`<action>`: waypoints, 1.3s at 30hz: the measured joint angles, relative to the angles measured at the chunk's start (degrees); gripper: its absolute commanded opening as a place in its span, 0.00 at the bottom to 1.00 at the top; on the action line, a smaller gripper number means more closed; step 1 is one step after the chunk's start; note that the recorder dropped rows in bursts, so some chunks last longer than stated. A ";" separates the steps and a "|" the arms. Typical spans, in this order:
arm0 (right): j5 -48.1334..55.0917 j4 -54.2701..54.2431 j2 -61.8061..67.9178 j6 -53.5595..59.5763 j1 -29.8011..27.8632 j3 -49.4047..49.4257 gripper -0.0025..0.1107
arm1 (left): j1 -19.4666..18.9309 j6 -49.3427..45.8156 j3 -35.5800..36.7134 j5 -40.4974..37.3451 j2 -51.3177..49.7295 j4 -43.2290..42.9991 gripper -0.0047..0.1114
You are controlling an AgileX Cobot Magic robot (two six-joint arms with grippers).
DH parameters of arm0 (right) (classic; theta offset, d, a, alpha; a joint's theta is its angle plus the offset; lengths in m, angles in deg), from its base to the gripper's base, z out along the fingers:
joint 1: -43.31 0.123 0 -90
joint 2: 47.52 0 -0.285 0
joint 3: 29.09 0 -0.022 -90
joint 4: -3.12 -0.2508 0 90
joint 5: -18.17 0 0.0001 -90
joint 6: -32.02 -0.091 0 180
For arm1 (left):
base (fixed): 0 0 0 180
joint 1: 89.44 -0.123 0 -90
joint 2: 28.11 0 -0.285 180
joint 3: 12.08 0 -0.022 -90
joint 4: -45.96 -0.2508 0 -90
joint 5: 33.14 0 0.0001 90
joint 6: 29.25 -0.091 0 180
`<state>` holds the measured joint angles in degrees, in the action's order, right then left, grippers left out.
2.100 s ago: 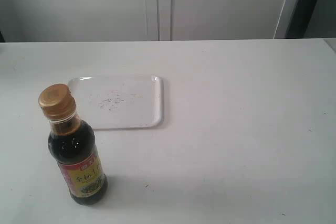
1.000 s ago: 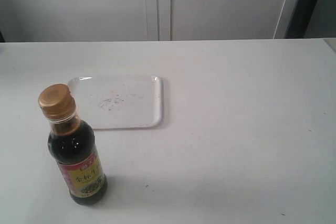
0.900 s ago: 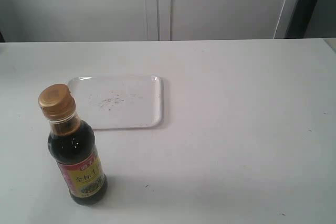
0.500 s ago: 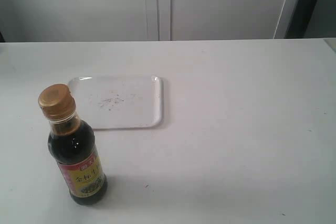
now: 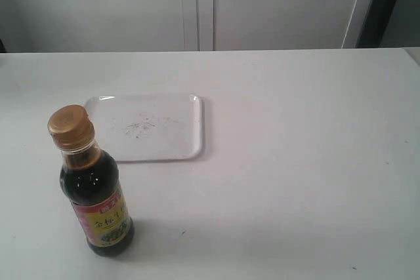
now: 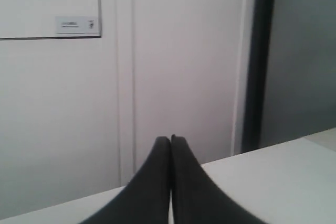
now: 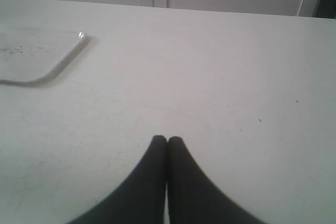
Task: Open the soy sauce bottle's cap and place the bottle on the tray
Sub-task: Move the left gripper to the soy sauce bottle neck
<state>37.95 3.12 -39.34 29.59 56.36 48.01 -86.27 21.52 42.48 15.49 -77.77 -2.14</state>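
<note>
The soy sauce bottle stands upright at the front left of the white table, dark liquid inside, with a red-and-yellow label. Its golden-brown cap sits closed on the neck. The white tray lies flat just behind the bottle, with dark specks in its middle; one corner of the tray shows in the right wrist view. My left gripper is shut, holding nothing, pointing toward the wall. My right gripper is shut and holds nothing, above bare tabletop. Neither gripper appears in the exterior view.
White cabinet doors run behind the table's far edge. A dark vertical strip stands at the back right. The table stretches bare to the right of the tray.
</note>
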 measured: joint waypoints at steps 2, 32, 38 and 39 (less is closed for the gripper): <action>0.00 0.00 0.00 0.00 0.00 0.00 0.02 | 0.00 3.13 -0.88 3.35 -1.59 -3.68 0.04; 0.00 0.00 0.00 0.00 0.00 0.00 0.02 | 0.00 17.74 -1.81 20.67 -10.95 -27.36 0.95; 0.00 0.00 0.00 0.00 0.00 0.00 0.02 | 0.00 14.62 0.42 20.67 -13.36 -26.69 0.95; 0.00 0.00 0.00 0.00 0.00 0.00 0.02 | 0.00 14.18 0.61 20.67 -13.80 -26.69 0.95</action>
<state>37.95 3.12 -39.34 29.59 56.36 48.01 -86.27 35.71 43.09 36.16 -91.57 -28.83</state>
